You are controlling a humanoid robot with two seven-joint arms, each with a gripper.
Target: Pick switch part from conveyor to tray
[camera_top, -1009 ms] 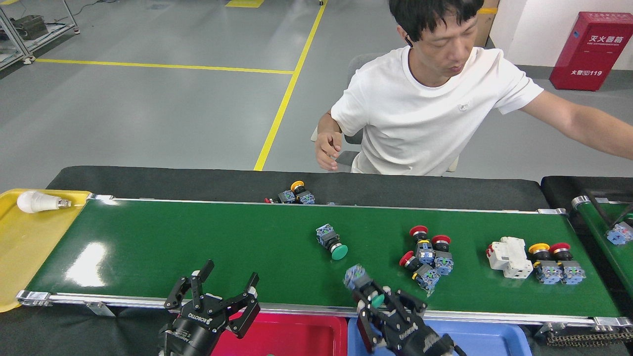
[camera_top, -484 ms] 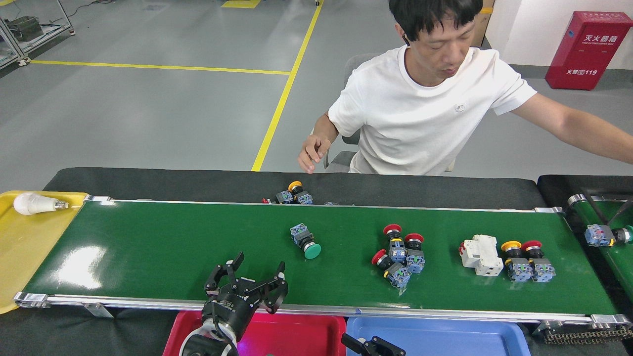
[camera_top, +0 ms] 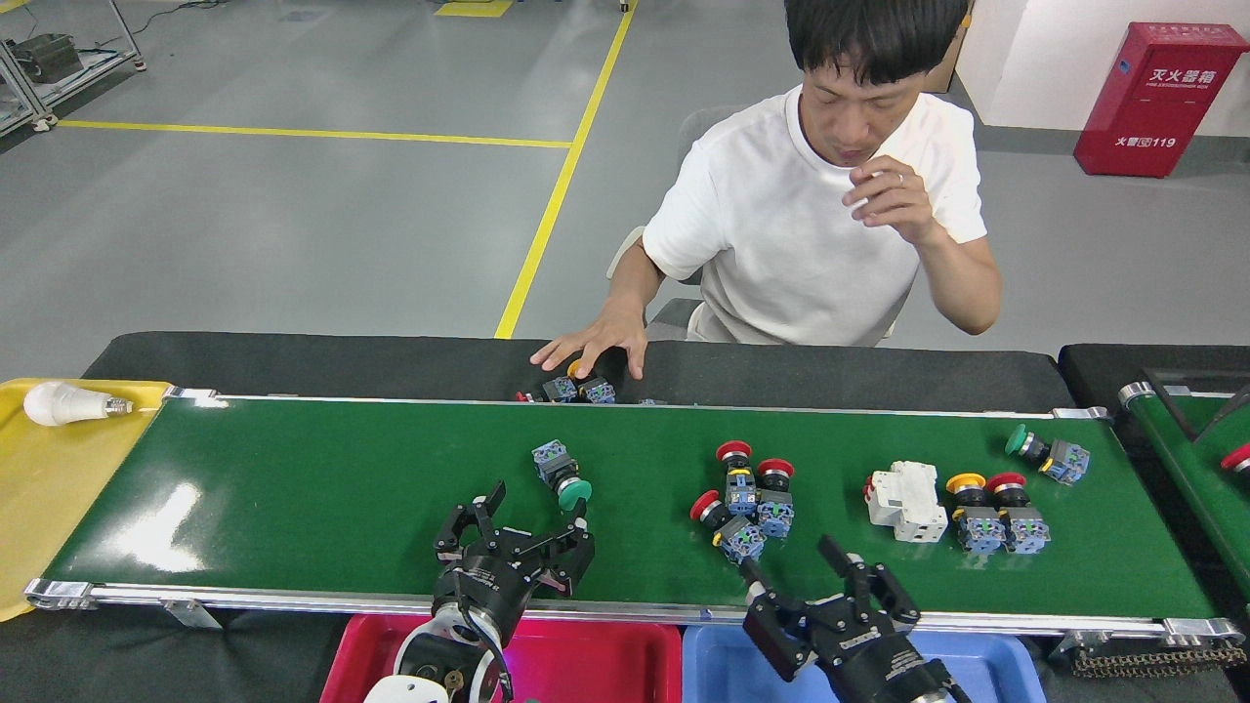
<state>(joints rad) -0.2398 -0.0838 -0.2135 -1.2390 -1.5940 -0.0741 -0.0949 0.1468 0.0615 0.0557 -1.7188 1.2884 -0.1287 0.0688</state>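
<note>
Green conveyor (camera_top: 322,488) carries seven switch parts; left hand (camera_top: 532,522) and right hand (camera_top: 854,571) spread, empty.

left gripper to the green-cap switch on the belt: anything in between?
Nothing visible. The left gripper is open over the conveyor, with the green-cap switch just beyond its fingertips and only bare belt between. The red-cap cluster lies well off to the right.

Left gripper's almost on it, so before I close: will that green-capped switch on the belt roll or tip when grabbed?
The green-capped switch lies on its side on the conveyor, so it cannot tip further. Its round cap may let it pivot or roll if the open left gripper nudges it. The blocky blue-grey body looks rigid, likely the steadier place to grip.
</note>
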